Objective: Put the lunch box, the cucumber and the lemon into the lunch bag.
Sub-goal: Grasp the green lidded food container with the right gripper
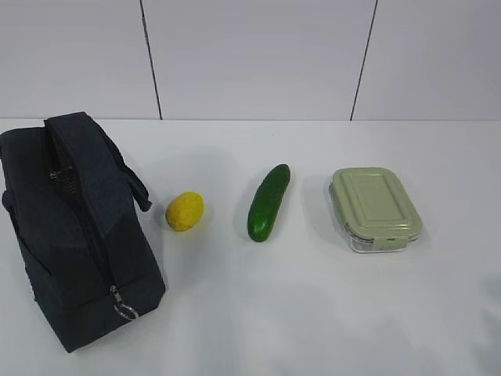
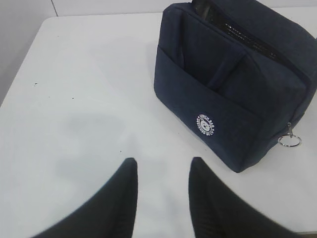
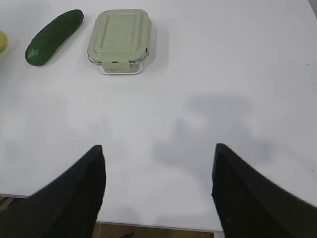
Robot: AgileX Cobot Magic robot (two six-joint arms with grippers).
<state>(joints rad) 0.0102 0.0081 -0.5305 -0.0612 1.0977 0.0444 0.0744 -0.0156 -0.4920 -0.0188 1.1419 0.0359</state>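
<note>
The dark navy lunch bag (image 1: 74, 235) stands at the table's left, its metal ring pull (image 1: 125, 311) hanging at the near lower corner. In the left wrist view the lunch bag (image 2: 233, 94) shows its white round logo and a partly unzipped top. To its right lie the yellow lemon (image 1: 185, 211), the dark green cucumber (image 1: 268, 202) and the lunch box (image 1: 375, 207) with its sage-green lid. My left gripper (image 2: 163, 166) is open over bare table, short of the bag. My right gripper (image 3: 157, 151) is open wide near the front edge, well short of the lunch box (image 3: 119, 40) and cucumber (image 3: 53, 36). Neither arm appears in the exterior view.
The white table (image 1: 313, 313) runs back to a pale panelled wall (image 1: 250, 55). Its front edge (image 3: 158, 227) shows just under my right gripper. A sliver of the lemon (image 3: 2, 40) peeks in at the left of the right wrist view.
</note>
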